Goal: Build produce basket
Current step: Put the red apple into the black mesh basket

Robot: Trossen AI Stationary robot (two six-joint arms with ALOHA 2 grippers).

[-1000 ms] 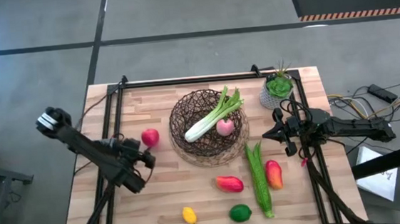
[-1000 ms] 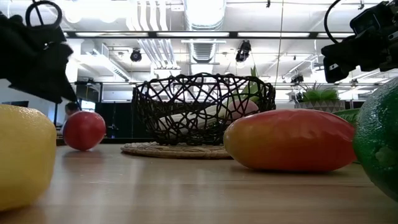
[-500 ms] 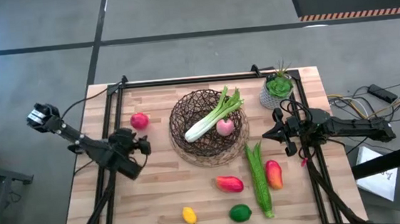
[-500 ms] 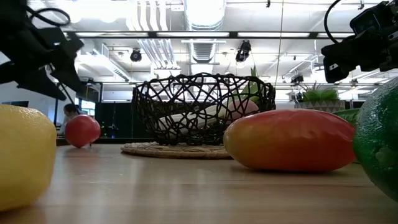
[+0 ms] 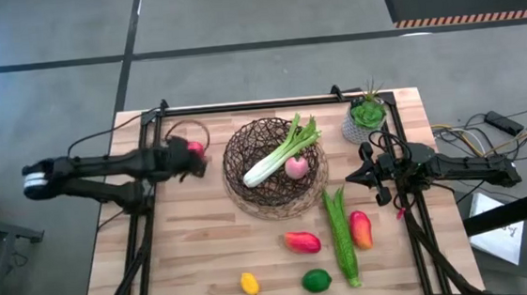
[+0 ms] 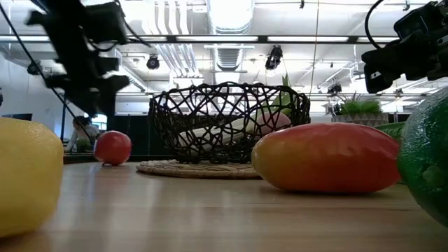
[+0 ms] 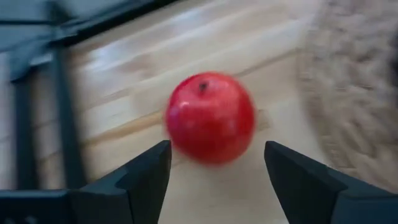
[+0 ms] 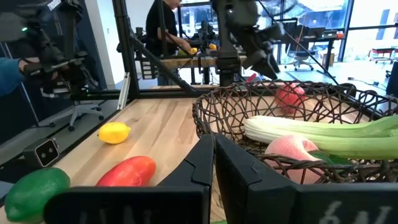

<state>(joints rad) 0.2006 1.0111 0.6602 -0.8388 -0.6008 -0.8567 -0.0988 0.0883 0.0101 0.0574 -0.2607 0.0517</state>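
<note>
1. Left pincer [image 5: 192, 160] spread, hovering over red fruit [image 7: 210, 117] on the surface [image 5: 206, 256], at 9 o'clock of basket [image 5: 275, 165].
2. Right pincer [image 5: 364, 174] pressed together, empty, at basket's 3 o'clock.
3. Celery [image 5: 283, 151], pink fruit [image 5: 295, 168] in basket.

Grey concrete floor [image 5: 263, 16] is seen around the wooden table [image 5: 197, 266]. A striped mat [image 5: 464, 0] lies beyond the table. Ceiling ducts [image 6: 231, 28] and strip lights are seen overhead.

A potted plant [image 5: 368, 118] was set at the wooden table's [image 5: 206, 256] far right corner; a person [image 8: 163, 28] was seen beyond.
</note>
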